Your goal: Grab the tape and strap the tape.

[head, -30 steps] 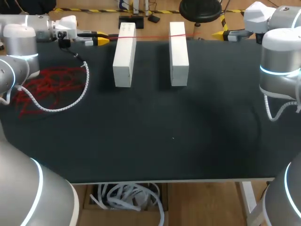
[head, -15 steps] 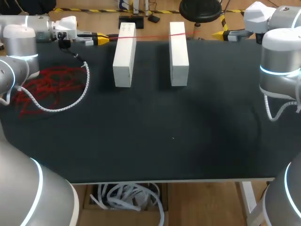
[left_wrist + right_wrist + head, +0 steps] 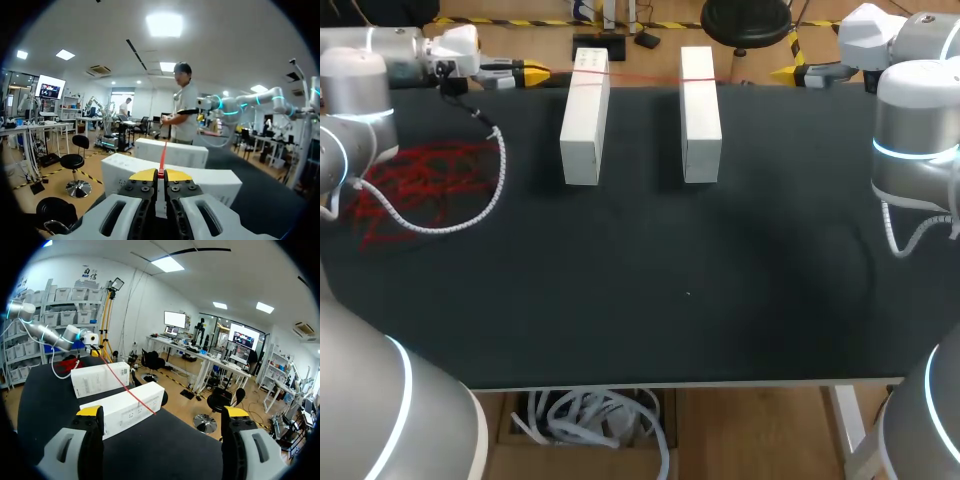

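Though strung straight across the tops of two white boxes, gripped at one end only: thin red tape (image 3: 640,77), clenched in the left claw (image 3: 535,75) by the far left corner of the table (image 3: 670,300). Left box (image 3: 585,125) and right box (image 3: 700,120) lying parallel near the far edge, a gap between them, both squarely between the two claws. On the dark top beside the left arm, a loose red tangle (image 3: 420,180), partly ringed by a white coiled cable (image 3: 470,215) hanging from that arm.

From the left wrist: yellow tips pressed together on the tape (image 3: 163,152). Left claw (image 3: 160,175) level, pointing along the strand, over the left box (image 3: 210,182) just ahead and the right box (image 3: 175,152) beyond. From overhead, too small to judge that pinch.

From the right wrist: right claw (image 3: 162,412) released, fingers (image 3: 90,412) spread wide, nothing touching them. Tape (image 3: 125,390) slanting over both boxes, ending near the edge of the right box (image 3: 115,415), clear of the fingers. Left box (image 3: 97,380) behind it.

Overhead, a yellow tip and grey finger of the right claw (image 3: 788,72) showing, by the far edge to the right of the boxes, held level and aimed sideways at them.
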You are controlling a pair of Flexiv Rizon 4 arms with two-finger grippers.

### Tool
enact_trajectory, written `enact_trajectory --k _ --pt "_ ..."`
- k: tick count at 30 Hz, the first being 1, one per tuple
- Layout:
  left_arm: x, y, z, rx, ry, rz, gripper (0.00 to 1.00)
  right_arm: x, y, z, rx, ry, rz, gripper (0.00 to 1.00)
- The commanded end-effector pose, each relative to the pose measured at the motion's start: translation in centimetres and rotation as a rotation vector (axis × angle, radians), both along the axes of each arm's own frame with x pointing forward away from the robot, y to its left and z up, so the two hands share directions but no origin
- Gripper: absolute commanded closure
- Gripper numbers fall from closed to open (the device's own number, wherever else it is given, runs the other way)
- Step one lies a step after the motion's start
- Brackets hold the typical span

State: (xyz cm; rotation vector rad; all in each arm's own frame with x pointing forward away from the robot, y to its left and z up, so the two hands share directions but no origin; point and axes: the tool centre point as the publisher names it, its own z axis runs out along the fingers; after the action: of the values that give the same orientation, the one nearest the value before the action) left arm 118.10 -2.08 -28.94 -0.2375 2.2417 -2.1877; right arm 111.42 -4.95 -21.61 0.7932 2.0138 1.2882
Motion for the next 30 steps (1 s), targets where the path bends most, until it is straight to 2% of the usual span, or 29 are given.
enact_trajectory --k 1,5,10,18,24,28,30 --pt "-1.1 -0.2 1.3 0.005 -0.002 0.020 1.00 0.0 0.0 0.0 0.000 0.000 0.000 0.00" --pt "-1.6 -0.7 3.2 -0.015 -0.007 0.044 1.00 0.0 0.0 0.0 0.000 0.000 0.000 0.00" --pt "-2.7 -1.8 5.9 -0.032 -0.059 0.052 1.00 0.0 0.0 0.0 0.000 0.000 0.000 0.00" --pt "-4.0 -4.1 9.1 -0.066 -0.069 0.094 1.00 0.0 0.0 0.0 0.000 0.000 0.000 0.00" --pt "-4.4 -5.3 10.7 -0.084 -0.018 0.172 1.00 0.0 0.0 0.0 0.000 0.000 0.000 0.00" --pt "-4.5 -5.9 11.7 -0.041 -0.005 0.259 1.00 0.0 0.0 0.0 0.000 0.000 0.000 0.00" --pt "-4.6 -5.9 12.4 -0.047 -0.002 0.290 1.00 0.0 0.0 0.0 0.000 0.000 0.000 0.00"
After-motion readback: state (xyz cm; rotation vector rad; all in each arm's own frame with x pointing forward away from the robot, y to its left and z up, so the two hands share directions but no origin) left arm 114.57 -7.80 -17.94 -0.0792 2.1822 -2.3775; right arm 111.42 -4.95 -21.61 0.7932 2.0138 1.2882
